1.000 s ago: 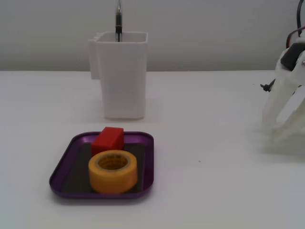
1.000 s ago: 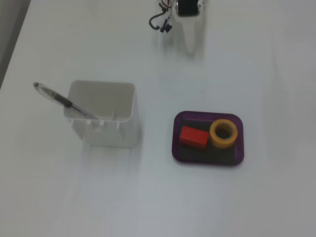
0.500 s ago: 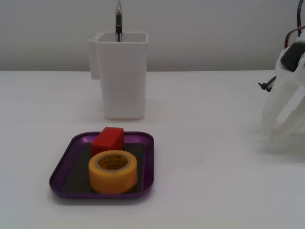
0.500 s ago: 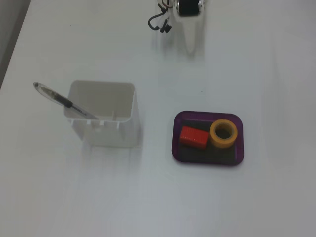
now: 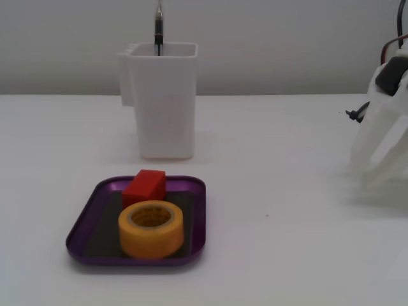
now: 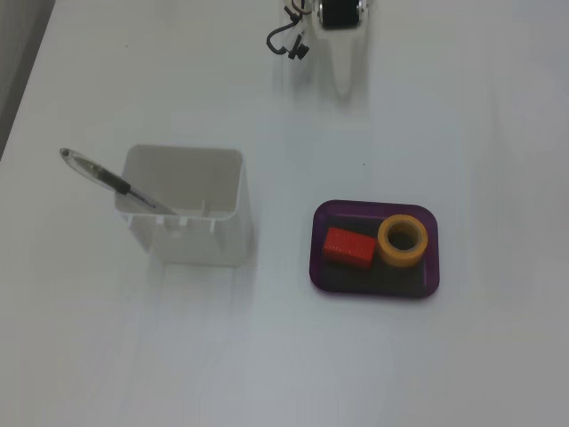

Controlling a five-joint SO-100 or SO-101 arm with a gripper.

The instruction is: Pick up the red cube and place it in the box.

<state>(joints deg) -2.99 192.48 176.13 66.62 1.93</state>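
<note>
While white arm point(image 5: 389, 121) sits far right in a fixed view, small matte red cube point(image 5: 145, 187) lies inside shallow glossy purple box point(image 5: 86, 220), touching yellow tape roll point(image 5: 151, 228). End effector state: cannot tell. White plastic container point(image 5: 162, 99) behind, holding pen point(image 6: 107, 178), on white bench point(image 5: 287, 242).

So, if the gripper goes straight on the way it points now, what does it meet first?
Probably the bare table: the gripper seems to tilt down at it. If level instead, the purple tray rim, then the red cube.
</note>
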